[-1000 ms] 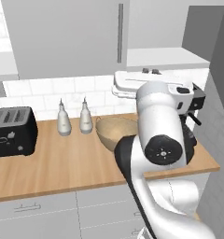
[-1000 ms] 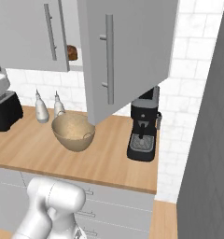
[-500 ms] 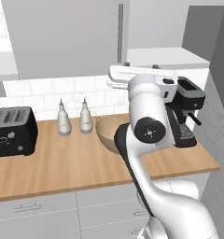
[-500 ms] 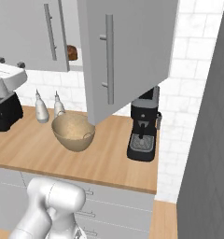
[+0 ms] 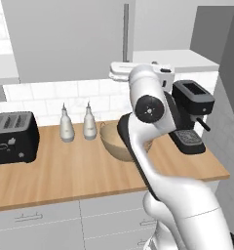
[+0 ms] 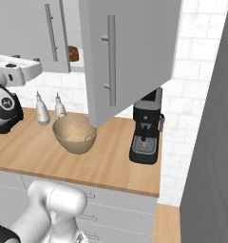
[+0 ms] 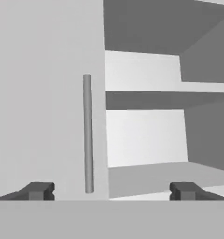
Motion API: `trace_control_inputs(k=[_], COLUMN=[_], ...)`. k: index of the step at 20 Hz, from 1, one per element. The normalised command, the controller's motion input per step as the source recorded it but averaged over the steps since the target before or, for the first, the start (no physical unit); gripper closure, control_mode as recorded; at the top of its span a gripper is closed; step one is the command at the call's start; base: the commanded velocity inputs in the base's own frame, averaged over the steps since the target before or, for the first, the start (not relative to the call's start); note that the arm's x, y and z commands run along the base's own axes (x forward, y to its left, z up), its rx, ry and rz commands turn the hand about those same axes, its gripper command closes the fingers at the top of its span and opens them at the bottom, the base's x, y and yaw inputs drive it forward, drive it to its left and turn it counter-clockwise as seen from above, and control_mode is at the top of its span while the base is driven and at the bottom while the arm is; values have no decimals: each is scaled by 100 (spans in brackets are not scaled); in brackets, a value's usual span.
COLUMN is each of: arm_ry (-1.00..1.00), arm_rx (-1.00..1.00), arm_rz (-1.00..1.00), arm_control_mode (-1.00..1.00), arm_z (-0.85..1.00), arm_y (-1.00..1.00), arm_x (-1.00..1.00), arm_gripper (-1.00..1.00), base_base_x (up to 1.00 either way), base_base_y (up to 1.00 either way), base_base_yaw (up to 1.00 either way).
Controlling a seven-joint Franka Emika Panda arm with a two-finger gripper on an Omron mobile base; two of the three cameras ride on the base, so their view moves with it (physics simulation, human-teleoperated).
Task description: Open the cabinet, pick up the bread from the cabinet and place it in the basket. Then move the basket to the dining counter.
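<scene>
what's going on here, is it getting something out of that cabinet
The arm is raised in front of the cabinet, whose right door is swung open while the left door is shut. The gripper is open and empty, facing that left door's handle and the open shelf beside it. The bread sits on the shelf inside. The basket is on the worktop below, empty, beside two bottles and a coffee machine.

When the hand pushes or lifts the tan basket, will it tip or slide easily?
The basket has a rounded bowl shape narrowing downward, so it may rock if pushed at its rim. It looks empty, so it is probably light. The smooth wooden worktop might let it slide.
</scene>
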Motion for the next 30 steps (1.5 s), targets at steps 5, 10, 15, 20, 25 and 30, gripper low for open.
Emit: trace_control_inputs(k=[5, 10, 15, 20, 25, 30], arm_ry=[-3, -3, 0, 0, 0, 0], arm_rx=[0, 0, 0, 0, 0, 0], arm_rz=[2, 2, 0, 0, 0, 0], arm_control_mode=[-100, -100, -100, -100, -100, -100], arm_z=[-9, -7, 0, -1, -3, -4], arm_y=[0, 0, 0, 0, 0, 3], arm_x=[54, 53, 58, 49, 40, 38], arm_gripper=[-100, -100, -100, -100, -100, -100], base_base_x=[0, 0, 0, 0, 0, 0], base_base_y=[0, 0, 0, 0, 0, 0], base_base_yaw=[0, 0, 0, 0, 0, 0])
